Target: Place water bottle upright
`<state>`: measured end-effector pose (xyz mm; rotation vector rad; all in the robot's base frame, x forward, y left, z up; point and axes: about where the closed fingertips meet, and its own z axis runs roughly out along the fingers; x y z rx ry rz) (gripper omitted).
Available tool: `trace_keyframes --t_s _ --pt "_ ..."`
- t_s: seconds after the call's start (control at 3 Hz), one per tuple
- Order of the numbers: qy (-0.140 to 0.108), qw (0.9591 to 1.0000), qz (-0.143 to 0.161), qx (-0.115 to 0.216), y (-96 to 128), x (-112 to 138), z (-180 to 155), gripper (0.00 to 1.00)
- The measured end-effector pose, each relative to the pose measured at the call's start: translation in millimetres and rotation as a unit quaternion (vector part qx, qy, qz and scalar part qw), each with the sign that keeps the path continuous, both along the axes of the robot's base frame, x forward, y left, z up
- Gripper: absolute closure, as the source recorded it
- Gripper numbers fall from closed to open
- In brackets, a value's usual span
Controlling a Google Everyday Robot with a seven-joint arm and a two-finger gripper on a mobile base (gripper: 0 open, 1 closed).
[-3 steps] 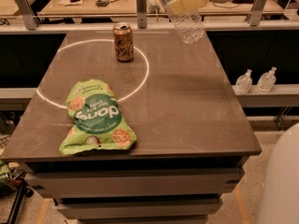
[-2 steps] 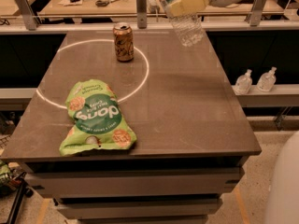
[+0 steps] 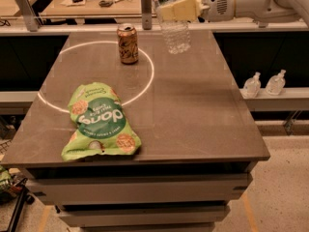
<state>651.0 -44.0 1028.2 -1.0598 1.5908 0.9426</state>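
Observation:
The water bottle (image 3: 175,34) is clear ribbed plastic. It hangs roughly upright over the far middle of the dark table (image 3: 203,110). Its top is cut off by the frame's upper edge. My gripper (image 3: 177,8), with pale yellow fingers (image 3: 186,6), reaches in from the upper right and is shut on the bottle's upper body. The bottle's base hangs well above the table surface.
A brown soda can (image 3: 128,43) stands upright left of the bottle, inside a white circle line (image 3: 145,83). A green snack bag (image 3: 99,122) lies at the front left. Two small pump-top sanitizer bottles (image 3: 263,83) stand on a ledge to the right.
My gripper has carried the bottle leftward and a little lower, closer to the soda can. The can and the bag have not moved.

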Motion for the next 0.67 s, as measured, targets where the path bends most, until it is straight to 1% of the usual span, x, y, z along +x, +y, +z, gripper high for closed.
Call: trace_keyframes --t_s 0.33,0.67 --pt "-0.020 0.9992 -0.027 0.023 12 -8 -13 1.00" --pt "-0.026 0.9976 -0.059 0.025 12 -15 -31 1.00"
